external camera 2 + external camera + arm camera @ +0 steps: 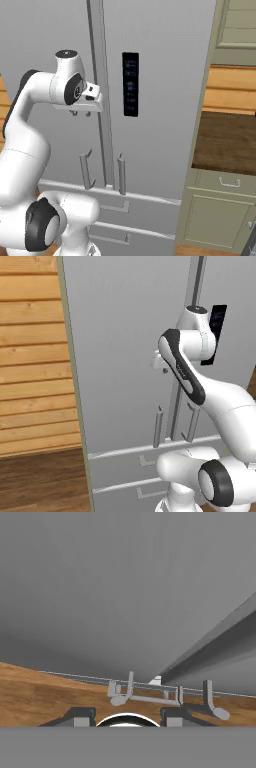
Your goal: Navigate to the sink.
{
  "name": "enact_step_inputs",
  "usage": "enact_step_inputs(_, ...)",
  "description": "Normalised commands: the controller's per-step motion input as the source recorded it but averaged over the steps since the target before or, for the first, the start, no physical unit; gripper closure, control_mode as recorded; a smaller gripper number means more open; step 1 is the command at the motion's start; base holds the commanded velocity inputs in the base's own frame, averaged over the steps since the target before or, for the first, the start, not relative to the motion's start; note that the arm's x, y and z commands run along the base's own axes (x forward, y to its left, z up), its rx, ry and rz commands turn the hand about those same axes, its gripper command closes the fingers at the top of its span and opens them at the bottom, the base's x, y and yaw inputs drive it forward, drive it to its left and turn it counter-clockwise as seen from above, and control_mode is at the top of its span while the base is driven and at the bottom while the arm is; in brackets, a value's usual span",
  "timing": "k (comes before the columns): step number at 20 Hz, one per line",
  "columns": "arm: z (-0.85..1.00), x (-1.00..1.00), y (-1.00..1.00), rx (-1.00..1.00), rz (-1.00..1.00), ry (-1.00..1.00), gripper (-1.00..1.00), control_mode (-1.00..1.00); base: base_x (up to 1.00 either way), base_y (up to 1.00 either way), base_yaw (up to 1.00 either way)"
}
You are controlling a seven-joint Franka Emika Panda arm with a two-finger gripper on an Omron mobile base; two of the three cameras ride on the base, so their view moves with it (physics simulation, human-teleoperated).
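The sink is out of view. My arm is folded up in front of a tall grey fridge (120, 346), with the hand pointing down close to its doors. My gripper (81, 114) hangs beside the seam between the two doors, above the door handles (120, 175). Seen from the hand, my gripper (127, 717) is open, its two dark fingertips (75, 716) set wide apart with nothing between them. Below them lie the fridge handles (145, 698) and the wooden floor (45, 697).
The fridge (165, 100) carries a black control panel (130, 84) and two drawers (125, 210) below. A wood-plank wall (32, 356) stands to its left. A dark wooden counter (227, 142) on olive-green cabinets (215, 215) lies to its right.
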Motion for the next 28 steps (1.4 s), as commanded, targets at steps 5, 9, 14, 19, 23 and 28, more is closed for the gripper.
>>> enact_step_inputs(5,0.0,-0.7,0.0,0.0,0.0,-0.02,-1.0,-1.0,0.0,0.0,0.0)
enact_step_inputs(9,0.0,-1.0,0.0,0.0,-0.01,-0.15,-1.0,-1.0,0.0,0.0,0.0)
enact_step_inputs(14,0.0,-0.98,0.0,0.0,-0.01,-0.15,-1.0,-1.0,0.0,0.0,0.0)
enact_step_inputs(19,-0.3,-0.66,-0.16,0.0,-0.06,-0.09,-1.0,-1.0,0.0,0.0,0.0)
enact_step_inputs(23,0.0,0.0,0.0,0.0,0.0,0.0,-1.0,1.0,-0.9,-0.95,-0.14)
enact_step_inputs(28,0.0,0.0,0.0,0.0,0.0,0.0,-1.0,1.0,-0.77,-1.0,-0.21)
